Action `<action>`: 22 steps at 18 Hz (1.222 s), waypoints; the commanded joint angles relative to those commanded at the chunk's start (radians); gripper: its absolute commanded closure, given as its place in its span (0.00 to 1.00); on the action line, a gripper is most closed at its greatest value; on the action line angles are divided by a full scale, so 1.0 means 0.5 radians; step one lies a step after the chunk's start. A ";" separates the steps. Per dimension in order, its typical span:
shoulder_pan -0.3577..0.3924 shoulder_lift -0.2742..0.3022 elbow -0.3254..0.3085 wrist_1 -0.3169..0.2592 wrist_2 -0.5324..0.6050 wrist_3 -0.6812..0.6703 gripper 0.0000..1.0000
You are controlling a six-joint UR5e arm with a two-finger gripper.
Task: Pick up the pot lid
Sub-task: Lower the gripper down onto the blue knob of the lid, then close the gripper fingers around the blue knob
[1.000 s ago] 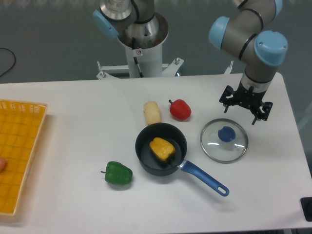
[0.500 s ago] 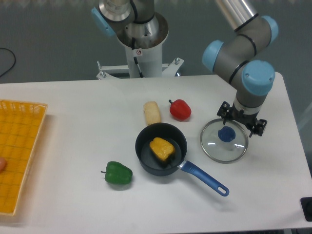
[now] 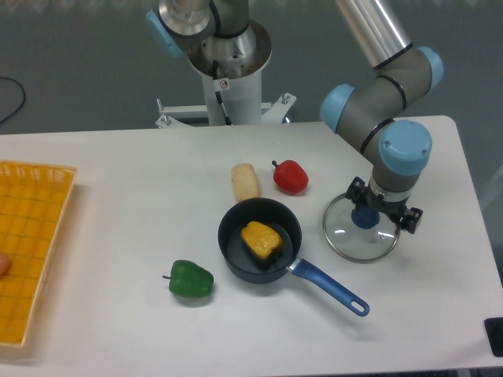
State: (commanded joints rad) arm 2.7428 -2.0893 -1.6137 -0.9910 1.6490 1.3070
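- The two-finger hand [image 3: 384, 206] is over the round, clear lid with a blue knob [image 3: 365, 217], its fingers apart; whether they touch the lid cannot be told.
- The lid lies on the white worktop [image 3: 110, 236], to the right of the round black pan [image 3: 228, 261] with a long blue handle [image 3: 330, 287].
- A yellow, lumpy object [image 3: 260, 239] sits inside the pan.
- Beyond the pan are a tan, oblong object [image 3: 245, 181] and a red, pepper-shaped object [image 3: 291, 177].
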 joint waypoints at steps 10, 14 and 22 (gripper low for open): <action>-0.003 -0.015 -0.046 0.009 0.006 -0.009 0.02; 0.006 -0.009 -0.022 -0.003 0.009 0.006 0.00; 0.018 0.009 0.006 -0.021 0.003 0.003 0.00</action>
State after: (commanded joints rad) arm 2.7520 -2.0846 -1.6106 -1.0017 1.6505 1.3085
